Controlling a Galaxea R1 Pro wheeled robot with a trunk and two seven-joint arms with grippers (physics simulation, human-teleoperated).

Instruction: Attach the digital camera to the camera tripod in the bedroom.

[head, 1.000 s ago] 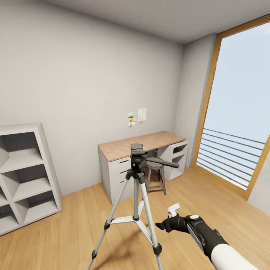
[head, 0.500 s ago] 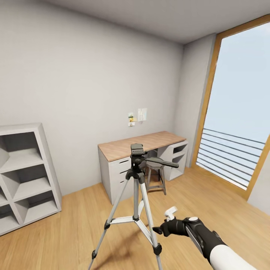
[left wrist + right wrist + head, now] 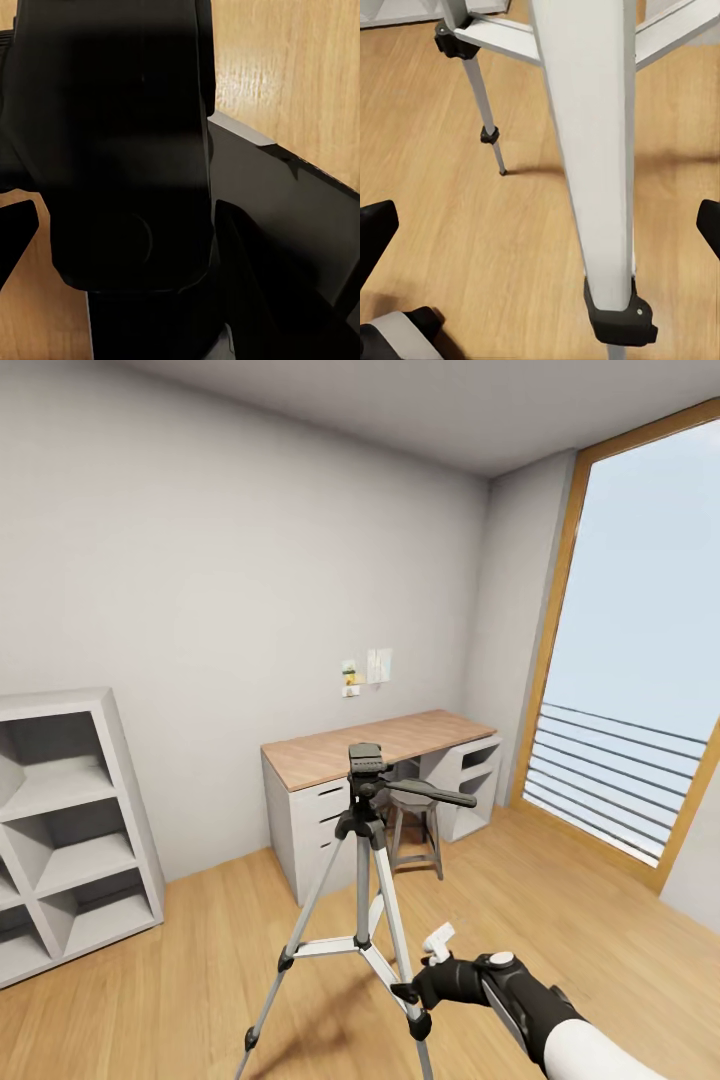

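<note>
Bedroom scene with pale grey walls and a wood plank floor (image 3: pixel 200 960). The camera tripod (image 3: pixel 362 830) stands in the middle, its black head bare, in front of a wood-topped desk (image 3: pixel 375 745).

The right gripper (image 3: pixel 405 992) reaches low toward the tripod's near leg (image 3: pixel 592 150). In the right wrist view its fingers (image 3: pixel 375 232) are spread wide and empty, with the silver leg standing between them, apparently not touching either one.

In the left wrist view a dark blocky shape, probably the digital camera (image 3: pixel 127 150), sits close to the lens. Whether the left fingers clasp it cannot be told.

If steadying the tripod is the aim, the right fingers should close gently on the leg above its black joint (image 3: pixel 619 311), without tipping the stand, before the camera is brought to the head.
</note>
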